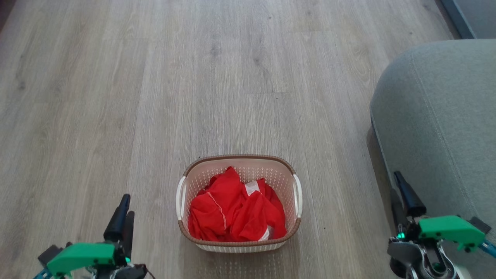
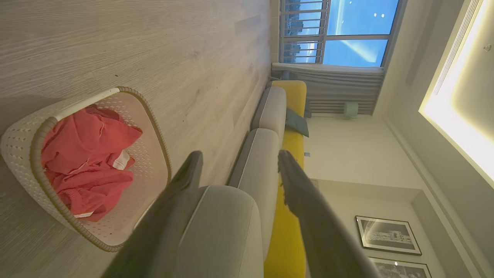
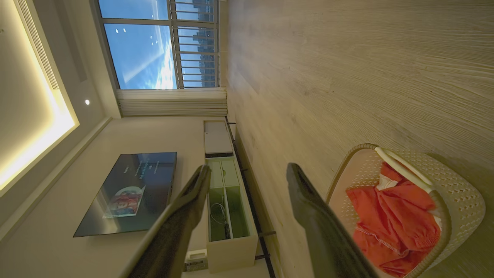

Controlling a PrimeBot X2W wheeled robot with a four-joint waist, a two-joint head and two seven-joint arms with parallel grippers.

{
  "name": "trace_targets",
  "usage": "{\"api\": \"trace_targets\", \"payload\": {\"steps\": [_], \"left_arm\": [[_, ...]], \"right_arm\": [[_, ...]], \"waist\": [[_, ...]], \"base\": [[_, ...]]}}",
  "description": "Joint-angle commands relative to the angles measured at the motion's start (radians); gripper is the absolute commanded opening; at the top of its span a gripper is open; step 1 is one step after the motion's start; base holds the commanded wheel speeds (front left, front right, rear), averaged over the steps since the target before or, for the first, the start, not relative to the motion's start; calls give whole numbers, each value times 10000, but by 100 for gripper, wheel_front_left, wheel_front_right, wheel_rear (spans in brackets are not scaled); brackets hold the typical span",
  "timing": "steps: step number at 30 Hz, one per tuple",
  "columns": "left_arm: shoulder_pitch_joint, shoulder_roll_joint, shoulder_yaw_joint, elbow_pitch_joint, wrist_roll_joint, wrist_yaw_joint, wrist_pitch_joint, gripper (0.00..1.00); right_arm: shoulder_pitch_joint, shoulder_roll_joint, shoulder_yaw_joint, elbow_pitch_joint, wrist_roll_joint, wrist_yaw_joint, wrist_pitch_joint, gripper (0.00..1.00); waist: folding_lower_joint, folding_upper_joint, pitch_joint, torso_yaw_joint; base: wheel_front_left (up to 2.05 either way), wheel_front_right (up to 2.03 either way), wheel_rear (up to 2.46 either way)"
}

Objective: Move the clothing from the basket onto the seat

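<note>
Clothing (image 1: 236,211) sits crumpled in the basket (image 1: 180,197); it looks soft, light and limp, so I'd pinch the raised fold at the top. My left gripper (image 1: 127,205) is spread and empty, right gripper (image 1: 396,186) same. Head view puts the seat (image 1: 438,116) right of the basket; left wrist adds a yellow backrest (image 2: 287,231), right wrist a TV (image 3: 127,193).

Pale wood-grain floor (image 1: 155,97) runs to a tall window (image 3: 142,50) showing blue sky. A television (image 3: 127,193) hangs on the cream wall (image 3: 154,135) above a low cabinet (image 3: 227,216).
</note>
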Motion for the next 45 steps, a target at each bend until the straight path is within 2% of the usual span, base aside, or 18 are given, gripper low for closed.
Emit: {"api": "trace_targets", "payload": {"steps": [1, 11, 29, 45], "left_arm": [[-640, 165, -27, -208, 210, -18, -109, 100], [-1023, 217, 50, -120, 1398, -27, -403, 100], [-1401, 360, 11, -292, 4668, -42, -899, 100], [-1838, 440, 6, -376, 7032, -56, -1368, 100]], "right_arm": [[-642, -189, 148, -223, -145, 0, -126, 100], [-1147, -302, 472, 23, -1144, 0, -426, 100], [-1745, -372, 771, 45, -4051, 0, -929, 100], [-2301, -500, 1262, 90, -6142, 0, -1403, 100]], "waist": [[0, 0, 7, -3], [0, 0, 52, -21], [0, 0, 115, -78], [0, 0, 202, -153]], "base": [[0, 0, 0], [0, 0, 0], [0, 0, 0], [0, 0, 0]]}}
